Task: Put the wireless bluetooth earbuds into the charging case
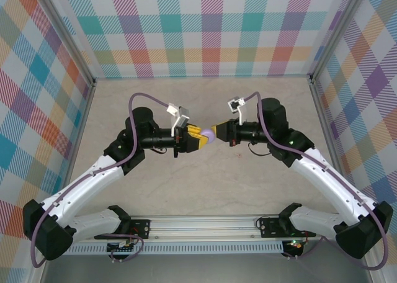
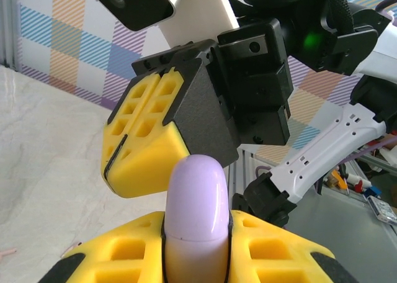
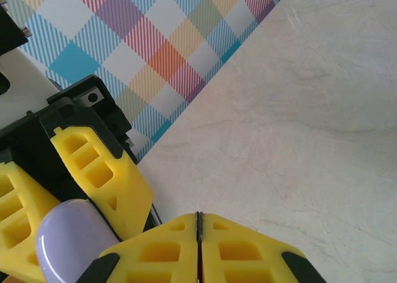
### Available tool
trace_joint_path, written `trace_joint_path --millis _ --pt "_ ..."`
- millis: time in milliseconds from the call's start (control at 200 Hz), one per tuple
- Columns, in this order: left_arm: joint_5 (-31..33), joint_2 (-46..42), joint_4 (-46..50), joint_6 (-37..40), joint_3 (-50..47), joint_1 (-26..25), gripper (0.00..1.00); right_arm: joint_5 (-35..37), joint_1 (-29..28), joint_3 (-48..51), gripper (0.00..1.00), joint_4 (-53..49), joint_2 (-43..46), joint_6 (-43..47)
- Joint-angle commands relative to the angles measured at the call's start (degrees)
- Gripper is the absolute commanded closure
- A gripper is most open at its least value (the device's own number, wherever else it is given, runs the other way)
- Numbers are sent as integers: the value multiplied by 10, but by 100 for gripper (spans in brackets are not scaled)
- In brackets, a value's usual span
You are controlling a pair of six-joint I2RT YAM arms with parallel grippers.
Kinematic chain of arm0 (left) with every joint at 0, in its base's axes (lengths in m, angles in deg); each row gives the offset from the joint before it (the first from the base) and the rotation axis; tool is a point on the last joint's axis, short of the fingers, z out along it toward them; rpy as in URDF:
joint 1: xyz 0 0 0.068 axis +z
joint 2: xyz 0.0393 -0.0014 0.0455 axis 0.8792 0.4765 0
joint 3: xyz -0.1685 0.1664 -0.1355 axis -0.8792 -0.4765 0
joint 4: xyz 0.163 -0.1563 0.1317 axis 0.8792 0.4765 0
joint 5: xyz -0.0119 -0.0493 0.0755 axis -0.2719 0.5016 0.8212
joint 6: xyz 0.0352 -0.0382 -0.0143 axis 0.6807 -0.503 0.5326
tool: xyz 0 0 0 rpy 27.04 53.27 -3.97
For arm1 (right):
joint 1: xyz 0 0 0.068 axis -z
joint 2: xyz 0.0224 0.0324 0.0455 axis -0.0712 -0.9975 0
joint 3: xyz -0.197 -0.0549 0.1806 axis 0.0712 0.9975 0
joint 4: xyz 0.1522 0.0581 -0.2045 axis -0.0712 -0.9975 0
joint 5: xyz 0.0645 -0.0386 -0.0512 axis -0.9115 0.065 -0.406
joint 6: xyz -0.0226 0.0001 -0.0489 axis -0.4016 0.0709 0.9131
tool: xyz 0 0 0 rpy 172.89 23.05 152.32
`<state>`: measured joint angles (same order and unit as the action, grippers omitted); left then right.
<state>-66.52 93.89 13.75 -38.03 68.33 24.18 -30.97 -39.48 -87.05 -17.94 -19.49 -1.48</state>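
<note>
Plaid walls point(image 1: 205, 28): box in three sides, well apart from the action.
Surface point(image 1: 186, 190): pale and marbled. Both arms meet in the air above its middle, so anything let go would drop onto it and might roll.
Left gripper point(image 1: 200, 138): jaws nearly closed, clamped on the sides of the charging case, whose rounded end pokes out past the tips.
Right gripper point(image 1: 217, 133): jaws pressed fully together, holding nothing. The tips sit right at the case's exposed end, touching or just short; I cannot tell which.
Charging case point(image 2: 195, 202): lilac and glossy, held aloft between the two grippers. A thin seam crosses it near the left tips, and it looks shut.
Earbuds: too small for me to pick out for certain. A faint pinkish speck point(image 1: 237, 159) lies on the surface near the right wrist.
Biggest worry: a slick, rounded shell in a narrow pinch could twist or squirt free if the closed right tips push on it.
Smaller worry: tips working at that seam may simply skid off.
In the way: the left jaws cover much of the case, leaving the right little to work on, and the two grippers crowd each other.
</note>
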Motion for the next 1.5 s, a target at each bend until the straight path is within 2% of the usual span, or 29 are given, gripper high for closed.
trace_joint_path --millis 0,125,195,270,300,415,515,690,885,1495 --pt "14 5 -7 -8 13 -9 89 -36 -2 4 92 42 23 4" --pt "20 9 -6 -12 15 -9 89 -19 -3 2 92 27 25 8" --pt "32 8 -2 -15 16 -9 89 14 -3 -5 91 5 23 11" --pt "54 9 13 -16 21 -9 88 81 -3 -11 89 -30 23 13" --pt "65 11 18 -18 23 -9 88 123 -3 -15 85 -49 25 11" --pt "103 25 41 -29 35 -8 87 259 -3 -24 81 -111 26 -3" --pt "137 43 65 -38 49 -7 88 303 -3 -23 79 -136 29 -1" --pt "184 93 118 -57 82 4 88 318 -3 -6 76 -144 39 1" --pt "187 155 131 -82 97 30 87 331 -3 6 73 -154 41 10" --pt "137 428 177 -106 248 129 88 329 -3 33 72 -187 61 -6"
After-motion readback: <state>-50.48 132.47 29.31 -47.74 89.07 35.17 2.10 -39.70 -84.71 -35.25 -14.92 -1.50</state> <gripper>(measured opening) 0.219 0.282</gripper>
